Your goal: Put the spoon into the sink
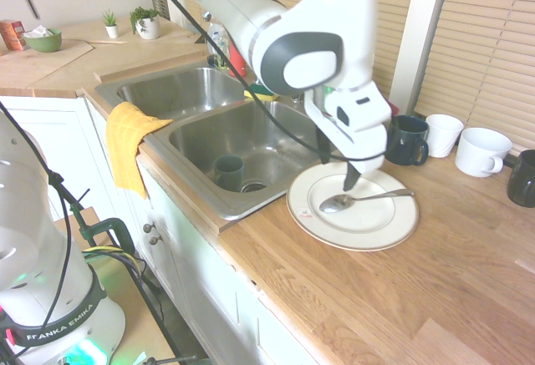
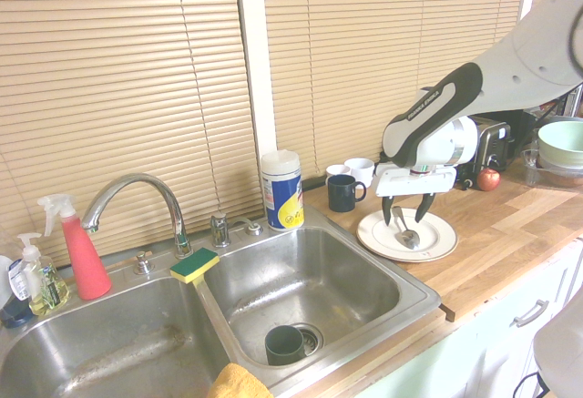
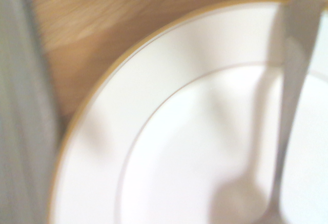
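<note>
And here is the spoon (image 1: 355, 200), small, bright and silver, lying flat on the white plate (image 1: 393, 227) on the wooden counter (image 1: 435, 298), just beside the sink (image 1: 196, 144). Its oval bowl sits near the plate's middle, catching the light, and the slim straight handle runs out toward the far rim, the whole thing shorter than the plate is wide. From the other side the spoon (image 2: 406, 237) shows as a small grey gleam in the plate (image 2: 435, 247), bowl toward the camera. The gripper (image 2: 407, 217) hangs above it, pointing almost straight down, its two dark fingers spread wide with nothing between them, their tips close over the plate but apart from the metal. Up close, the wrist view is blurred: the handle (image 3: 292, 96) crosses the white plate (image 3: 169, 147) as a pale grey bar, with a thin gold line ringing the rim. In the near basin of the sink (image 2: 364, 270) a dark cup (image 2: 284, 344) stands by the drain, and a yellow cloth (image 1: 127, 144) hangs over the front edge.
</note>
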Controlling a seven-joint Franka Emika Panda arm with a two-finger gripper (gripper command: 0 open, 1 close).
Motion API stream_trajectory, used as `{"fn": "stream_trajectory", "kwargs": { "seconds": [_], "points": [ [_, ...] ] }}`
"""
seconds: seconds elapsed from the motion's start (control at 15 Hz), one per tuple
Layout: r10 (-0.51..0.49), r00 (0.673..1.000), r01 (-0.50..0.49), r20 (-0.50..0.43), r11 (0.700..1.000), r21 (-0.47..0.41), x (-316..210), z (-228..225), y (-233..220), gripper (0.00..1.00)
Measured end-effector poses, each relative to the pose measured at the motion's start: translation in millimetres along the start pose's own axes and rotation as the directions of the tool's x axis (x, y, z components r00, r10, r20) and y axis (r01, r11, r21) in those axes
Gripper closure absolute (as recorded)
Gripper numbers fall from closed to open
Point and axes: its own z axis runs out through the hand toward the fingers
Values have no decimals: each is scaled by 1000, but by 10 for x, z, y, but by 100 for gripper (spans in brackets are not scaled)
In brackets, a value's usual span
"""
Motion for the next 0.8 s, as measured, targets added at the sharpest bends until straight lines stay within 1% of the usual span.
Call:
{"fn": "stream_trajectory", "kwargs": {
  "seconds": [0.33, 0.4, 0.8],
  "points": [
    [26, 999, -26, -22, 1000, -4, 205, 275, -40, 0],
    [25, 999, -26, -22, 1000, -5, 202, 317, -68, 100],
    [51, 998, -52, -20, 999, -13, 190, 446, -90, 100]
  ]
}}
